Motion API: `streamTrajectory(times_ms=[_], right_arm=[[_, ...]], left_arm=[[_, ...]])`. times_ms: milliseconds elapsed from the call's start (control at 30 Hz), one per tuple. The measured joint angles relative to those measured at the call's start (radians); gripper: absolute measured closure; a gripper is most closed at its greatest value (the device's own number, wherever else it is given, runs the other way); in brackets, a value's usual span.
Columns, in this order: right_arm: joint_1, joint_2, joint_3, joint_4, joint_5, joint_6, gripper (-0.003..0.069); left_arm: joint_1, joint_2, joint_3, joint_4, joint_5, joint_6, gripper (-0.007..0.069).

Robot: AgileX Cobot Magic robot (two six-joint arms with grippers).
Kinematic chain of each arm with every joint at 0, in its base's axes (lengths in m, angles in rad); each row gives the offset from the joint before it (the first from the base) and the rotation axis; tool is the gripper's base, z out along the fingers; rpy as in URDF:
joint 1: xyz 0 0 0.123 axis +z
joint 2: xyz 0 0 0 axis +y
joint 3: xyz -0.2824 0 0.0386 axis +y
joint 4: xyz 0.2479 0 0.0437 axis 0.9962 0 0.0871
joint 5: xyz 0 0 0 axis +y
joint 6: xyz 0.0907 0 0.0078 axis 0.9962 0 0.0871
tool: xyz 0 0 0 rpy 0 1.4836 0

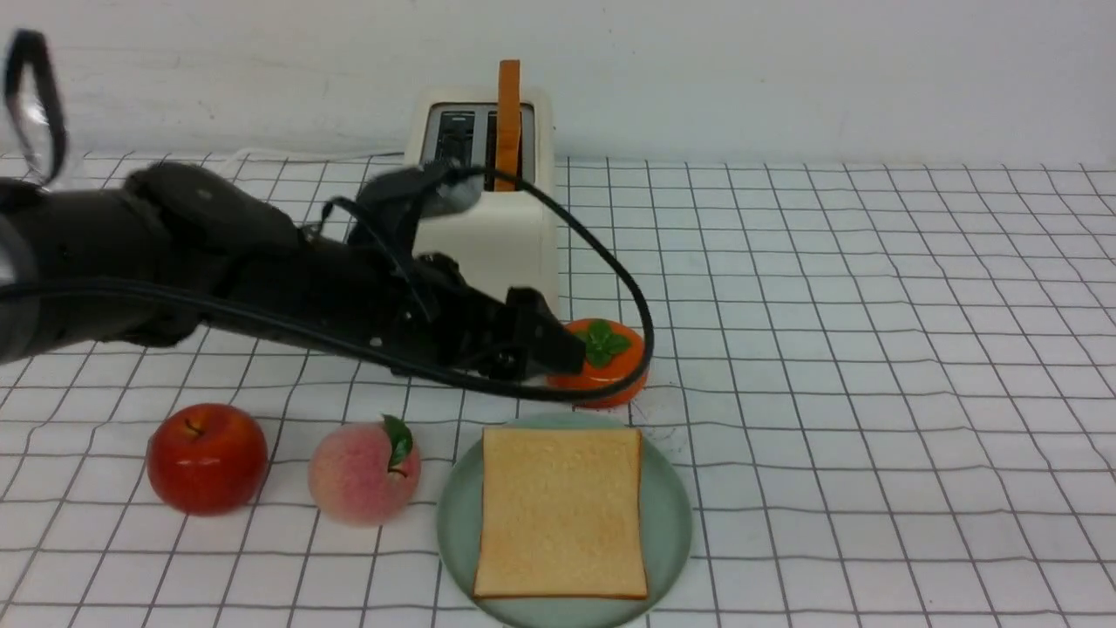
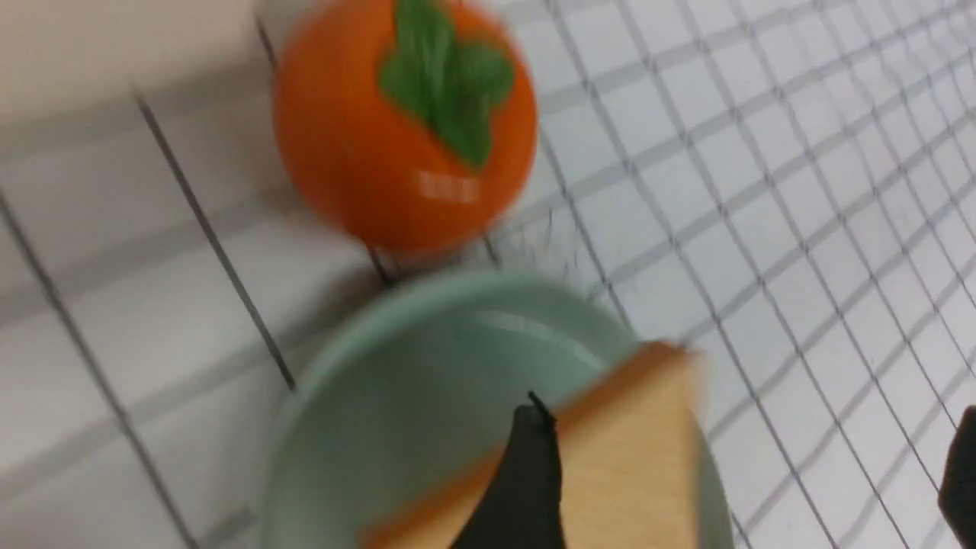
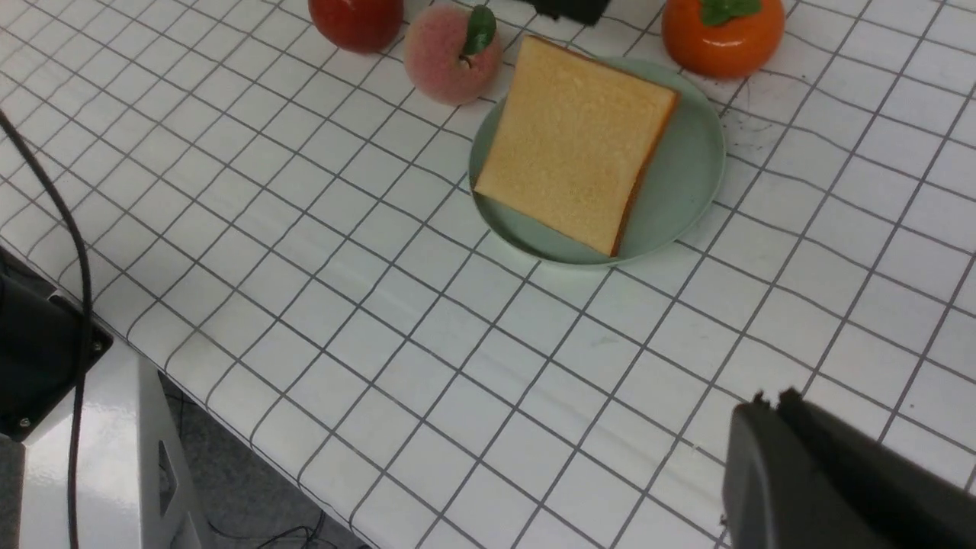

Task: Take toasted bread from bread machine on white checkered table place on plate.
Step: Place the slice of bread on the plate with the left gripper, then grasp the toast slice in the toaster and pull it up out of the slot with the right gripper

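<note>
One slice of toasted bread (image 1: 562, 510) lies tilted on the mint-green plate (image 1: 671, 523) at the front of the white checkered table (image 1: 872, 349). A second slice (image 1: 508, 122) stands in the right slot of the cream bread machine (image 1: 488, 227) at the back. My left gripper (image 1: 558, 349) hovers over the plate's far edge, open and empty. In the blurred left wrist view the gripper (image 2: 743, 465) has its jaws wide apart over the slice (image 2: 633, 457) and plate (image 2: 396, 396). My right gripper (image 3: 770, 400) is shut and empty, off to the side of the plate (image 3: 686, 175), and out of the front view.
An orange persimmon (image 1: 610, 362) sits just behind the plate, close to my left gripper. A peach (image 1: 364, 471) and a red apple (image 1: 207, 456) lie left of the plate. The table's edge (image 3: 229, 412) and a metal frame show in the right wrist view.
</note>
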Motion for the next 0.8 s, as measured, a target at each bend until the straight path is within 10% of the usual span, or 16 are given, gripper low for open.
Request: streamTrajectory(times_ms=[233,433,800], right_arm=[[0.0,0.02,0.0,-0.05,0.0,0.049,0.0652],[0.0,0.197,-0.005,-0.002,-0.117,0.062,0.0651],[0.255,0.651,-0.216,0.06,-0.361,-0.002,0.0651]], left_arm=[[0.001,-0.313,0.0,0.118,-0.127,-0.01,0.0113],[0.001,-0.602,0.051,0.216,-0.126,-0.142,0.0615],[0.001,-0.993,0.365,0.311,-0.164,-0.204,0.0638]])
